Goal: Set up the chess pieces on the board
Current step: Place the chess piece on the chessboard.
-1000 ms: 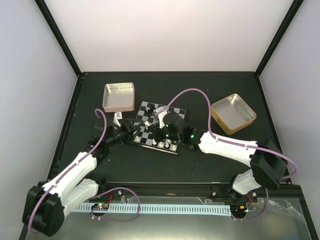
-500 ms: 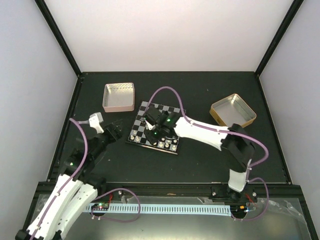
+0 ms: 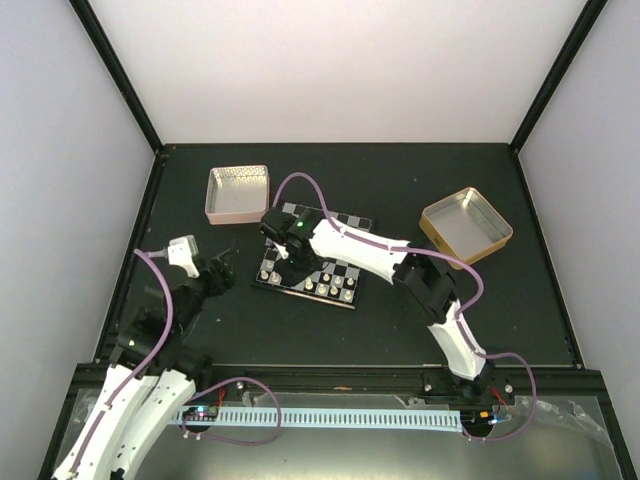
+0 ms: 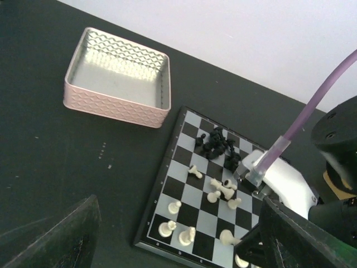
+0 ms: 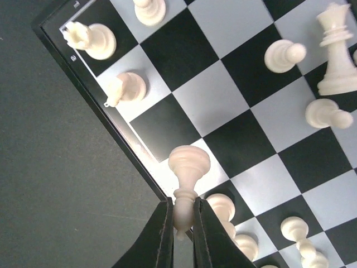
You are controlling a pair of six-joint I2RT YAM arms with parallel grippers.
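The board (image 3: 340, 262) lies mid-table, also in the left wrist view as board (image 4: 189, 192). Cream-white chess pieces (image 4: 187, 235) stand along its near rows, and some lie tipped (image 4: 195, 171). Black pieces (image 4: 217, 146) are heaped at its far side. My right gripper (image 5: 181, 223) is shut on the head of a cream-white piece (image 5: 188, 163), held base-first over a light square by the board's near edge. In the top view the right gripper (image 3: 282, 250) hangs over the board's left part. My left gripper (image 3: 218, 262) stands open and empty over bare table left of the board, its fingers (image 4: 53, 237) wide apart.
A pink tin (image 3: 237, 193), empty, sits behind the board's left corner, also in the left wrist view as pink tin (image 4: 117, 78). An open gold tin (image 3: 466, 226) sits at the right. The right arm (image 3: 370, 250) and its purple cable (image 3: 300, 185) cross over the board.
My left arm has pulled back off the board to the left and its jaws have opened. The right arm has swung across to the board's left side, still shut on its piece.
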